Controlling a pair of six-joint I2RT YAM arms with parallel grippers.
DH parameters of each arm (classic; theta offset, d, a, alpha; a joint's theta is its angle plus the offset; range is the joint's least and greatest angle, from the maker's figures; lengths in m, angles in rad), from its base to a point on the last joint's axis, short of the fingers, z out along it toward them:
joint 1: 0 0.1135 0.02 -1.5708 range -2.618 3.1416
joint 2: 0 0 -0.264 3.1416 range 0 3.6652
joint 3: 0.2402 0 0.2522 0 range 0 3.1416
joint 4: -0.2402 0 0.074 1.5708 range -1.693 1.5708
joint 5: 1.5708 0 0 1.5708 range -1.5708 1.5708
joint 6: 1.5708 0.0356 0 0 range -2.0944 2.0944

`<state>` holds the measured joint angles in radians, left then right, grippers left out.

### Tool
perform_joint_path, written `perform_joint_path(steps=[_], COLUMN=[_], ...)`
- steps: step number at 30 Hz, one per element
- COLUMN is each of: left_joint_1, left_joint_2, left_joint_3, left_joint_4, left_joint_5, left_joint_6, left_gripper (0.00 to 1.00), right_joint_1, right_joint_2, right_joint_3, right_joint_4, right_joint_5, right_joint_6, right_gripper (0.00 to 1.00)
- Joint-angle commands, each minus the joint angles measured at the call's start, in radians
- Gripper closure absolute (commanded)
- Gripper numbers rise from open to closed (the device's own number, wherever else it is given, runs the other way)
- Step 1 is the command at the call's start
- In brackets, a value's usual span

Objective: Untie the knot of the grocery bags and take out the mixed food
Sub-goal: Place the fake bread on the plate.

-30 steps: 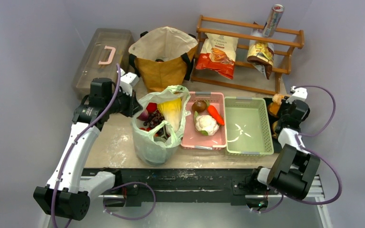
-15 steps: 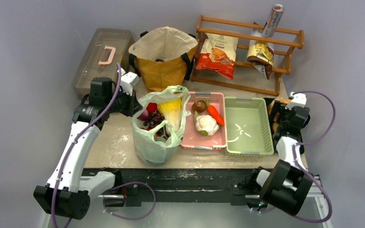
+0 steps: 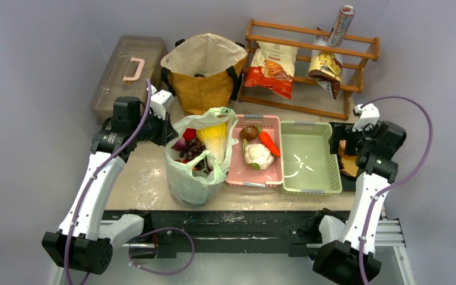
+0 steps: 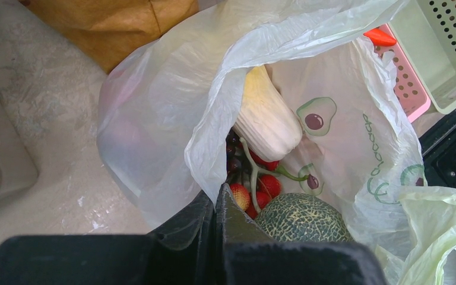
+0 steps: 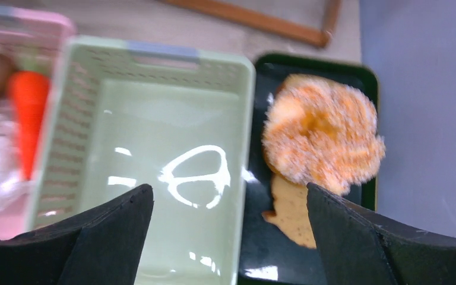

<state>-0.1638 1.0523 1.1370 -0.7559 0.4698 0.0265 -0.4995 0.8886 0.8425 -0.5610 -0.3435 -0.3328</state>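
Top view: the thin, crinkly pale-green plastic bag [image 3: 197,172] stands open-mouthed on the table, between the left gripper [image 3: 166,132] and the pink perforated basket [image 3: 255,178]. Left wrist view: the left gripper's jaws are pinched shut on the bag's rim film, above a yellow-white leafy cabbage [image 4: 267,116], small red fruits [image 4: 241,195] and a netted green melon [image 4: 301,218]. Expect limp, slippery film; take the firm cabbage mid-body and the fruits gently. Right wrist view: the right gripper [image 5: 228,190] is spread wide and empty over the pale-green plastic basket [image 5: 154,119].

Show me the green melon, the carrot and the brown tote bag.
green melon [image 4: 301,217], left wrist view, middle of its netted rind.
carrot [image 3: 269,143], top view, middle of its body.
brown tote bag [image 3: 205,95], top view, front wall.
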Motion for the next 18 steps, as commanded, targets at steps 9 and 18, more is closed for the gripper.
perform_joint_path(steps=[9,18], left_joint_1=[0.01,0.01], left_joint_2=[-0.025,-0.043], left_joint_3=[-0.025,-0.03], left_joint_4=[0.049,0.039], left_joint_5=[0.044,0.073], left_joint_6=[-0.017,0.042], left_gripper=[1.0,1.0], right_joint_1=[0.445,0.879], right_joint_2=[0.139,0.354], right_joint_3=[0.413,0.528], right_joint_4=[-0.093,0.155], right_joint_5=[-0.254,-0.154], right_joint_6=[0.13,0.109], right_gripper=[0.34,0.53])
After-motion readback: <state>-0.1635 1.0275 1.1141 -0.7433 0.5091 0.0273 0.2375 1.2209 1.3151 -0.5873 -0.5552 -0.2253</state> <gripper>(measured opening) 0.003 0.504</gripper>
